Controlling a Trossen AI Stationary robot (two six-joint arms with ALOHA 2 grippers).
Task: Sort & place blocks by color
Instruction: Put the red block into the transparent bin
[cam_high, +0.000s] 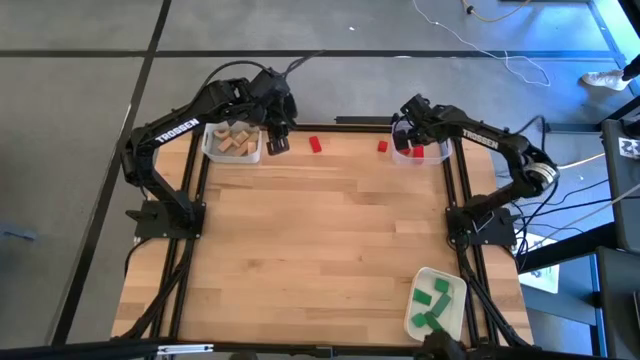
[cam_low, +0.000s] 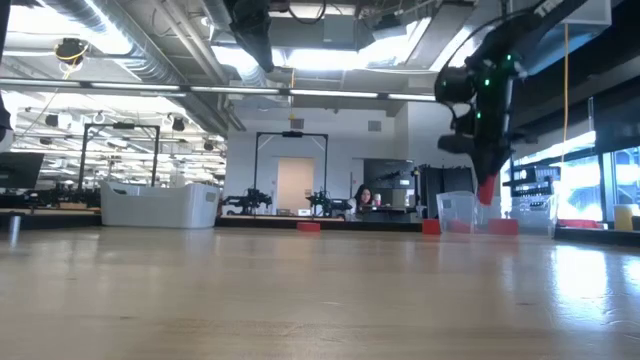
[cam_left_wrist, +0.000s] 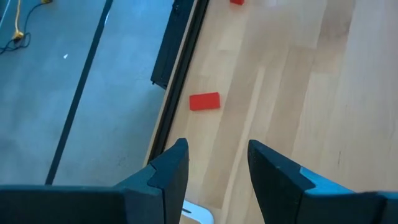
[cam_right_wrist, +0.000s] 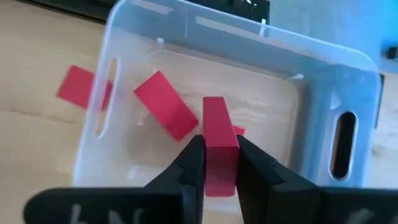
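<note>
Above clear bin (cam_right_wrist: 124, 37), right claw (cam_right_wrist: 220, 163) gripped red block (cam_right_wrist: 219, 140); left claw (cam_left_wrist: 217, 158) hung part open, loose red block (cam_left_wrist: 204, 101) just ahead.

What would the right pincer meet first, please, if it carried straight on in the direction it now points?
Most likely the floor of the clear bin. The right pincer holds a red block pointing down into it, beside another red block lying inside. Depth is hard to judge.

Wooden table (cam_high: 320, 250) carrying clear bin, white bin, white tray (cam_high: 436, 302), loose red blocks (cam_high: 315, 144)
</note>
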